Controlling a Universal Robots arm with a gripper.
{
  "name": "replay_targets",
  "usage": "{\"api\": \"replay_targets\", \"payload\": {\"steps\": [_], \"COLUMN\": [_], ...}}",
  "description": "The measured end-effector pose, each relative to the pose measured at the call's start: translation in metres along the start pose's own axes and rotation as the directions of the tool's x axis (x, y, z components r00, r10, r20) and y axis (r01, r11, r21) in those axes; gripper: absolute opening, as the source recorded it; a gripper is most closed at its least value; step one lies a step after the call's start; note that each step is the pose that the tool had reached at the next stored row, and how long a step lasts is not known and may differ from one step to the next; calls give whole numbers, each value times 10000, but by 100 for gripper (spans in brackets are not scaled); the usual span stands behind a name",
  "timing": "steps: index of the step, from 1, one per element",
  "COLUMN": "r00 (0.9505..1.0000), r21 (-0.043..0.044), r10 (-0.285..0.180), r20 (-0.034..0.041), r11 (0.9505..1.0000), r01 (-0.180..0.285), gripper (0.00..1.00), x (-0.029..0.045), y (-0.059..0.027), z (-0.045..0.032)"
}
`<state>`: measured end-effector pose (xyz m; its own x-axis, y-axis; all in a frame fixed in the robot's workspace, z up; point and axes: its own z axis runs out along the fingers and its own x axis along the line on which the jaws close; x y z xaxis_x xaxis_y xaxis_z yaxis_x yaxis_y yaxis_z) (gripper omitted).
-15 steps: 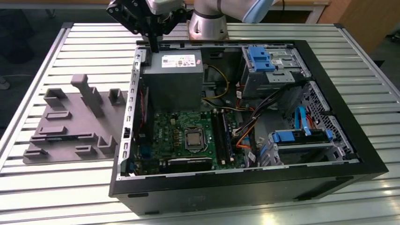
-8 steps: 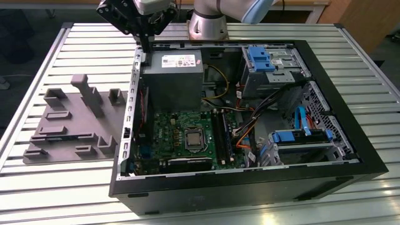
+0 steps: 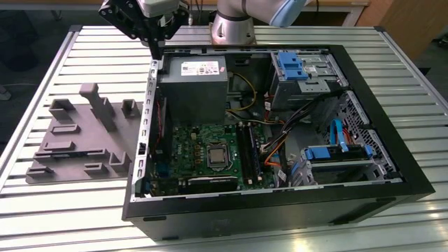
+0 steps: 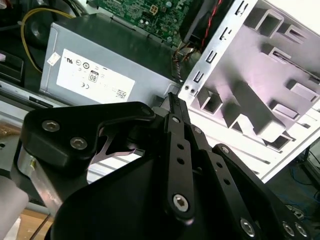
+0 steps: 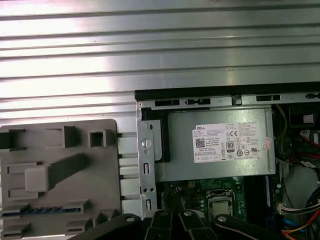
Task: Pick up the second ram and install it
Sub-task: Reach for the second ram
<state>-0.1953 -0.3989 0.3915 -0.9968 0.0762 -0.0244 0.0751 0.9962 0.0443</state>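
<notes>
Gripper (image 3: 155,52) over computer case (image 3: 280,212) far corner, beside power supply (image 3: 192,81); jaws closed, nothing held. Second ram (image 5: 30,211), probably, slotted in grey fixture (image 5: 107,170).

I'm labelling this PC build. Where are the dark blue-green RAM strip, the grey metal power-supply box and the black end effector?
Dark blue-green RAM strip (image 5: 31,210), first wrist view: its visible edge.
Grey metal power-supply box (image 3: 194,90), exterior view: its bare grey face.
Black end effector (image 3: 155,52), exterior view: between its fingertips.
</notes>
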Motion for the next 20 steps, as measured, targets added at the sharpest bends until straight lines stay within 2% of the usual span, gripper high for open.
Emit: {"api": "replay_targets", "payload": {"steps": [20], "r00": [10000], "r21": [0], "r10": [0], "r20": [0], "r11": [10000], "r01": [0], "gripper": [11], "x": [270], "y": [-21], "z": [8]}}
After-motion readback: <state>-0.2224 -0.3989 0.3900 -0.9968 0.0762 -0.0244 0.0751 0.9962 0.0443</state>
